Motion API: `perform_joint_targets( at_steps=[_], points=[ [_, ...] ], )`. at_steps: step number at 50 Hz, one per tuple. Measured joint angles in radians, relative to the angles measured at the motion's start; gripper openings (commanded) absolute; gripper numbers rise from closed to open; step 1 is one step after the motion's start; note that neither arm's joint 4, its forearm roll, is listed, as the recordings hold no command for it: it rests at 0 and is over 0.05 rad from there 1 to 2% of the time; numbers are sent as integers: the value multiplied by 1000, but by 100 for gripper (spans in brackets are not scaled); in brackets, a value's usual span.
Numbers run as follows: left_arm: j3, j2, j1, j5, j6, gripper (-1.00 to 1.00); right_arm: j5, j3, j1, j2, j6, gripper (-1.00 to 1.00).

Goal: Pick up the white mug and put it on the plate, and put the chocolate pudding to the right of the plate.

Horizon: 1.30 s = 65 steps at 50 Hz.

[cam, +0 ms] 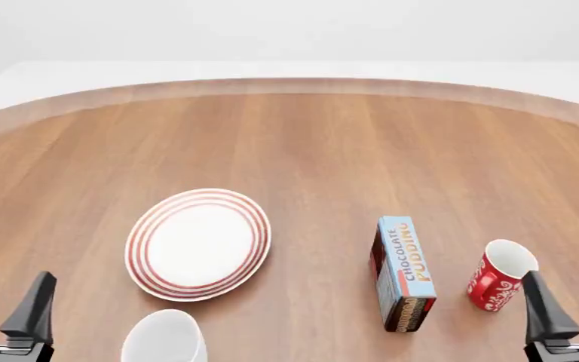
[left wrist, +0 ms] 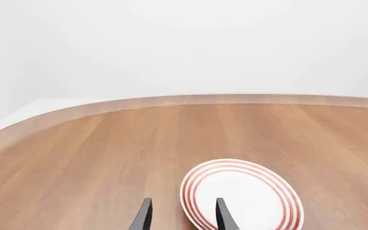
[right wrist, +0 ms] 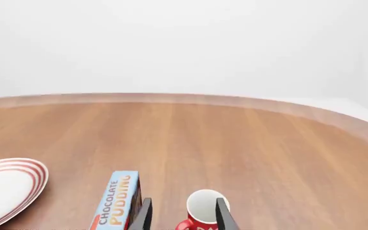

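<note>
White mug point(cam: 163, 337) stands at six o'clock of the bare plate point(cam: 199, 243) on a wooden counter point(cam: 320, 143) before white walls; pudding carton point(cam: 404, 272) at three o'clock. Both fingers point(cam: 30, 305) point(cam: 543, 309) gape, holding nothing.

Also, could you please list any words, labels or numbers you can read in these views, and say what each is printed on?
"CHOCOLATE PUDDING": on the light blue face of the chocolate pudding carton.
The red mug carries only a white swirl pattern, no readable text.
The plate and white mug bear no lettering.
</note>
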Motion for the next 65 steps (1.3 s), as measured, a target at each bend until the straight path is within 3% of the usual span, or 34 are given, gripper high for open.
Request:
perform_joint_targets(
  at_steps=[14, 43, 65],
  points=[
    [0, 0, 0, 0, 0, 100, -25, -5, 18, 47, -25, 100],
    [0, 0, 0, 0, 0, 100, 38, -108, 142, 111, -70, 100],
    [0, 0, 0, 0, 0, 100, 157, -274, 291, 242, -154, 100]
  ],
)
